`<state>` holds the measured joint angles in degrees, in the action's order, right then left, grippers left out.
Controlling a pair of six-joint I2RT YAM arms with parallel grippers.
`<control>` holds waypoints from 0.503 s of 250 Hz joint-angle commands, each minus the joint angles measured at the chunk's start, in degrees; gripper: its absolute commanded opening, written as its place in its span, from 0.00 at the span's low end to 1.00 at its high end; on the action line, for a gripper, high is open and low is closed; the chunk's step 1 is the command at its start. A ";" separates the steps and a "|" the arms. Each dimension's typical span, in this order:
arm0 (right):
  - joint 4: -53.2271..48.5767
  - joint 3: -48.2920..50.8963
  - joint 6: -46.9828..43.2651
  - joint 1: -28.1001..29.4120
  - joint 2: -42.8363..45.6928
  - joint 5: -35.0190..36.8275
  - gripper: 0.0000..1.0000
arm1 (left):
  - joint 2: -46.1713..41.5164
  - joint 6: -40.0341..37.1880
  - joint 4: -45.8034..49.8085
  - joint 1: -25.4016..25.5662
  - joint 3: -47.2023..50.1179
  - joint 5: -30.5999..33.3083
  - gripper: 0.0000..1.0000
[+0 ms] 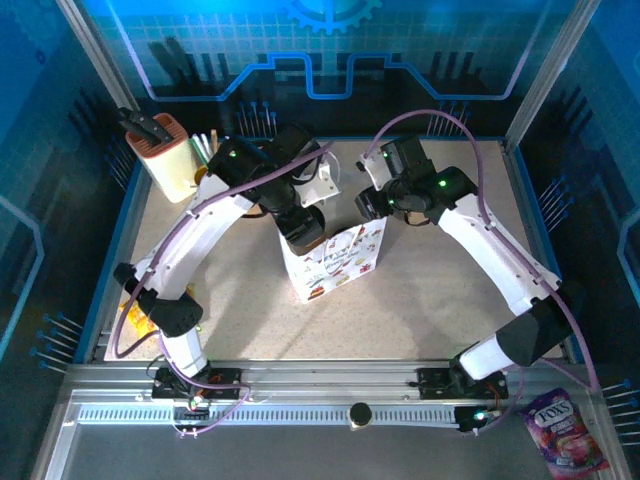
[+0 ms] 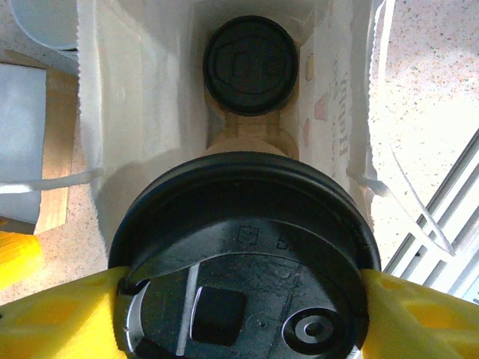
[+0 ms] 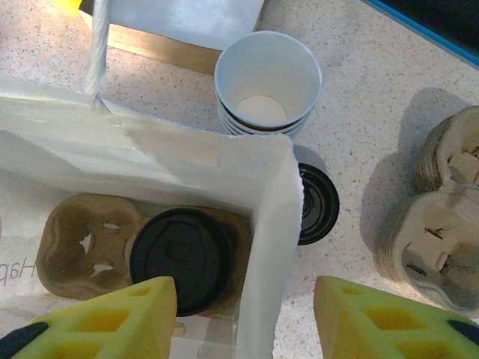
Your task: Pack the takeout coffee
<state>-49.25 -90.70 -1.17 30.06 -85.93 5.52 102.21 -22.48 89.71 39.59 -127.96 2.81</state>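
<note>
- Blue-lit cell, speckled worktop (image 1: pixel 440 300). Where are we w/ the coffee?
- Mid-pack, I'd say. White printed paper bag (image 1: pixel 345 262) stands open at centre, w/ a pulp cup carrier (image 3: pixel 90 239) on its floor. The seated coffee cup (image 3: pixel 183 258), black lid on, fills one slot. The slot beside it is empty.
- 2nd cup?
- Left pincer (image 2: pixel 241 283) is clamped on it, a yellow finger each side. The held coffee cup (image 2: pixel 247 224) hangs lid-up over the bag mouth, above the carrier.
- Right side?
- Right pincer (image 3: pixel 243 310) is spread, gripping nothing. The bag's side wall runs up between its fingers, unpinched as far as I can tell.
- Next move?
- Prob. lower the held cup straight down into the free slot. The cup hides that slot in the left wrist view, so I can't check alignment there. It needs to stay upright and clear of the walls & handles, w/ release only once seated. The right pincer may have to steady the wall.
- Other bits?
- Outside the bag: spare carrier stack (image 3: pixel 441 239), stack of empty paper cups (image 3: pixel 268 82), and a loose black lid (image 3: pixel 320 202) just beside the bag wall.
</note>
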 commanded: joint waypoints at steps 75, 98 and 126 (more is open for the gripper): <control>-0.41 1.12 0.03 0.69 1.51 1.14 0.49 | 2.86 0.52 0.86 -0.13 -0.45 1.47 0.58; -0.32 0.61 0.20 0.78 1.52 0.61 0.47 | 3.16 0.51 0.82 -0.10 -0.42 1.36 0.58; -0.49 0.10 0.23 1.04 1.23 0.57 0.47 | 3.67 0.59 0.90 -0.11 -0.36 1.66 0.58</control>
<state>-49.28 -89.91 -1.13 30.09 -85.82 5.98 104.75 -22.46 89.71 39.59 -127.96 3.46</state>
